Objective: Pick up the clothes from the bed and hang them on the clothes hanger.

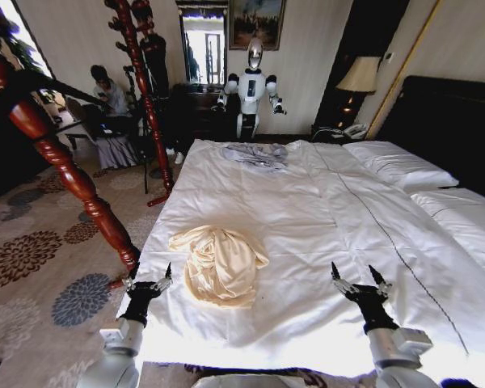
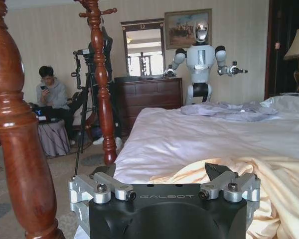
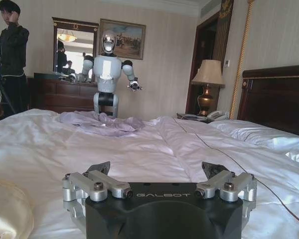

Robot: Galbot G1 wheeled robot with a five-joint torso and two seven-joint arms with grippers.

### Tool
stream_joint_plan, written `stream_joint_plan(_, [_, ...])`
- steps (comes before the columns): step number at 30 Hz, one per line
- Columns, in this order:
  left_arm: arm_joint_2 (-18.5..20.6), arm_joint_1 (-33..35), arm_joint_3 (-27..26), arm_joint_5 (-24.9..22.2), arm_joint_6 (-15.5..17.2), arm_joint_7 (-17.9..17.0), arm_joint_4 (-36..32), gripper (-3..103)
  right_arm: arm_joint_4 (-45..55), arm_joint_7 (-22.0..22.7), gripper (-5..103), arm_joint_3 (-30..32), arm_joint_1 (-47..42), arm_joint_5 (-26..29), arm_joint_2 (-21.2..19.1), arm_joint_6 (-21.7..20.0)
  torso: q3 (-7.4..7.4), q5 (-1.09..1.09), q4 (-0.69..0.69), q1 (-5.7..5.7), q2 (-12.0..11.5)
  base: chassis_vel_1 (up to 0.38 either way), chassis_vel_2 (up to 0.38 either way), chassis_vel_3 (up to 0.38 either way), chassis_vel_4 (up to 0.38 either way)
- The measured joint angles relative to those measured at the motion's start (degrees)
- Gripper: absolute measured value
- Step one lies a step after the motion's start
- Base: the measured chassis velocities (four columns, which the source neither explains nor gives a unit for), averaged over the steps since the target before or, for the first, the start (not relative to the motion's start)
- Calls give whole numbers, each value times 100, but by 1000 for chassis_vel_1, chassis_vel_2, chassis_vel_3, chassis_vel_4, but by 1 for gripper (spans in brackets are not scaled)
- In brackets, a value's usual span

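Both grippers, left (image 1: 148,284) and right (image 1: 358,284), hover open at lower frame beside the crumpled shirt (image 1: 218,263); soft, light, floppy, probably best pinched at a raised fold.

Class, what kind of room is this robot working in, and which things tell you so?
Probably a hotel bedroom: a wide white bed with pillows, a bedside lamp beside a telephone, and a dresser under a mirror.

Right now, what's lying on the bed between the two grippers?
In the head view, the cream clothes lie nearer the left gripper; from there to the right gripper is bare duvet.
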Motion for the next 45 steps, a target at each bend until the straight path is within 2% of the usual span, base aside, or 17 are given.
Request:
stream_joint_plan(5, [230,-372,207,-65,31,-28,304,100,-26,7,100,38,-2,-2,9,-9,0,0,0,0,0,0,0,0,0])
stream_joint_plan(6, [335,-617,374,-87,31,-48,532,102,-44,8,100,57,2,0,15,-20,0,0,0,0,0,0,0,0,0])
stream_joint_plan(9, [505,-1184,856,-176,80,-96,1010,89,-77,31,100,67,32,14,12,-94,0,0,-3,1,0,0,0,0,0])
stream_joint_plan(18, [482,-1459,1226,-36,88,-94,1445,85,-175,66,100,43,87,185,-101,-190,0,1,2,1,0,0,0,0,0])
stream_joint_plan(27, [492,-2080,1681,-282,146,-257,1784,77,-217,85,100,-8,134,197,-61,-231,1,1,-1,1,-1,0,0,0,0])
stream_joint_plan(32, [413,-2209,1742,-101,26,-257,1982,76,-234,72,100,32,153,165,-52,-228,0,1,0,1,0,0,0,0,0])
stream_joint_plan(41, [334,-2547,2003,65,8,-239,2309,60,-196,67,100,133,136,190,-42,-223,0,0,0,1,-1,0,0,0,0])
stream_joint_plan(45, [277,-2643,2021,122,9,-234,2430,57,-169,67,100,176,128,202,-38,-213,0,1,0,0,0,0,0,0,0])
